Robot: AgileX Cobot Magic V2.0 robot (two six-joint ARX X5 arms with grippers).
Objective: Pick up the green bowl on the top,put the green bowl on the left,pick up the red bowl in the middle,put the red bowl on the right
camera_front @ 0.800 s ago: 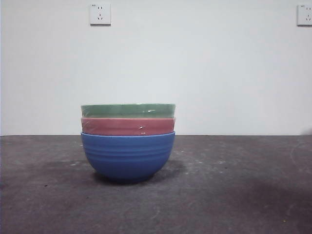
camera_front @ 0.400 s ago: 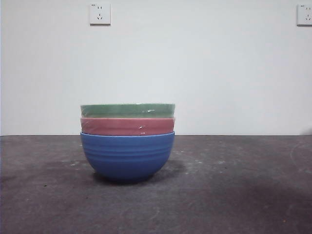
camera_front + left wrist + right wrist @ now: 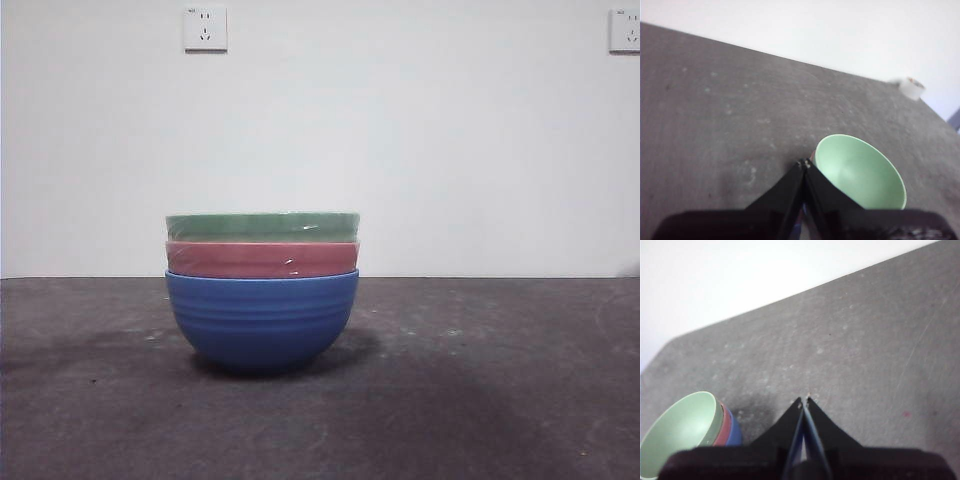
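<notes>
Three bowls are stacked on the dark table in the front view. The green bowl (image 3: 262,226) is on top, the red bowl (image 3: 262,259) in the middle, a blue ribbed bowl (image 3: 262,320) at the bottom. The green bowl's pale inside shows in the left wrist view (image 3: 860,172) and in the right wrist view (image 3: 682,432), where the red bowl's rim (image 3: 726,427) also shows. My left gripper (image 3: 805,162) is shut and empty, above the table beside the stack. My right gripper (image 3: 804,401) is shut and empty, apart from the stack. Neither arm shows in the front view.
A roll of clear tape (image 3: 912,88) lies near the table's far edge in the left wrist view. Two wall sockets (image 3: 205,28) are on the white wall behind. The dark grey table (image 3: 480,400) runs wide on both sides of the stack.
The bowls have not moved. A soft shadow on the table's near part has shifted.
</notes>
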